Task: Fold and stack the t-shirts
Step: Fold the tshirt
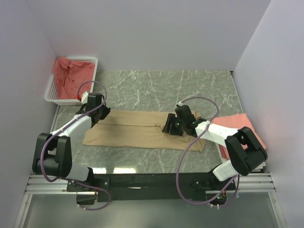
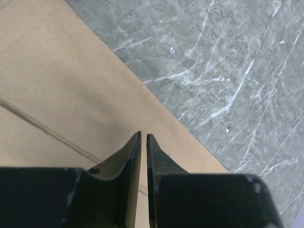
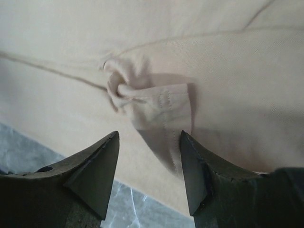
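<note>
The tan trousers (image 1: 137, 130) lay flat mid-table (image 1: 156, 85), toward the near edge; left gripper (image 2: 143, 135) nearly together at its far-left corner; right gripper (image 3: 148, 135) spread astride a bunched fold; a shallow pinch might slip, leaving the wrinkle.

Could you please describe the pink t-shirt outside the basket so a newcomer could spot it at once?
On the green marble table, look to the right edge, beside the right arm. A salmon-pink t-shirt lies flat there, partly hidden by that arm. The other pink t-shirt is crumpled in the white basket at the far left, and the trousers in the middle are tan.
</note>
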You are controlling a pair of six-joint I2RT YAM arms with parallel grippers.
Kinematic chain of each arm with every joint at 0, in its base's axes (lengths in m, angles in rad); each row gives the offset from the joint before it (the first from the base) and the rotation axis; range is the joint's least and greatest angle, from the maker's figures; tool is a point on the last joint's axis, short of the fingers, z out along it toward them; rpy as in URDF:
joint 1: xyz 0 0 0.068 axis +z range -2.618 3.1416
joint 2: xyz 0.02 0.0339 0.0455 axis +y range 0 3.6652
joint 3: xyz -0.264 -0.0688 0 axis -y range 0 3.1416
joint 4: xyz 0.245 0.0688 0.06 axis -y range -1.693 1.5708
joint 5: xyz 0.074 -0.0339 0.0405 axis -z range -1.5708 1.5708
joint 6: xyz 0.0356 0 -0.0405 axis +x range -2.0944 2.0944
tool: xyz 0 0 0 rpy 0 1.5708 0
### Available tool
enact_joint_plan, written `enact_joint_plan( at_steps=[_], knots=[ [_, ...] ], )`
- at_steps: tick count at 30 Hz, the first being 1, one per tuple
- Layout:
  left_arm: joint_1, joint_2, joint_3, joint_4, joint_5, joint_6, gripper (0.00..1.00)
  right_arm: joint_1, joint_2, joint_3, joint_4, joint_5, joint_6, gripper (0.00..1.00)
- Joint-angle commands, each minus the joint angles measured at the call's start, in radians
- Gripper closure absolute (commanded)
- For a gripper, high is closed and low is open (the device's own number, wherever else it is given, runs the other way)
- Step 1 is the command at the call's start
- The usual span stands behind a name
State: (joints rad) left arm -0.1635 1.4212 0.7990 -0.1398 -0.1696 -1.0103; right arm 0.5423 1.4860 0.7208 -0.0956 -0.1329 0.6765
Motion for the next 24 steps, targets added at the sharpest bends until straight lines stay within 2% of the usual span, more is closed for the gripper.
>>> enact_joint_plan(
  at_steps=[1, 8, 13, 19, 23, 24],
  knots=[
    [-0.005, 0.004, 0.035, 0.02, 0.013, 0.015, 0.85, 0.019, -0.058, -0.038, 0.069, -0.065, 0.023, 0.39],
    [-0.007, 0.007, 0.037, 0.02, 0.015, 0.016, 0.86, 0.074, -0.122, -0.038, 0.027, -0.027, 0.015, 0.39],
    [-0.008, 0.001, 0.04, 0.012, 0.01, 0.019, 0.86, 0.047, -0.174, 0.038, -0.096, 0.131, -0.031, 0.39],
    [-0.008, 0.008, 0.042, 0.005, 0.001, 0.022, 0.86, -0.076, -0.06, 0.155, -0.196, 0.185, -0.054, 0.42],
    [-0.008, 0.018, 0.042, 0.002, 0.002, 0.021, 0.86, -0.077, 0.002, 0.172, -0.207, 0.214, -0.052, 0.45],
    [-0.008, 0.015, 0.042, 0.0, 0.001, 0.022, 0.86, -0.079, 0.006, 0.149, -0.201, 0.213, -0.051, 0.48]
  ],
)
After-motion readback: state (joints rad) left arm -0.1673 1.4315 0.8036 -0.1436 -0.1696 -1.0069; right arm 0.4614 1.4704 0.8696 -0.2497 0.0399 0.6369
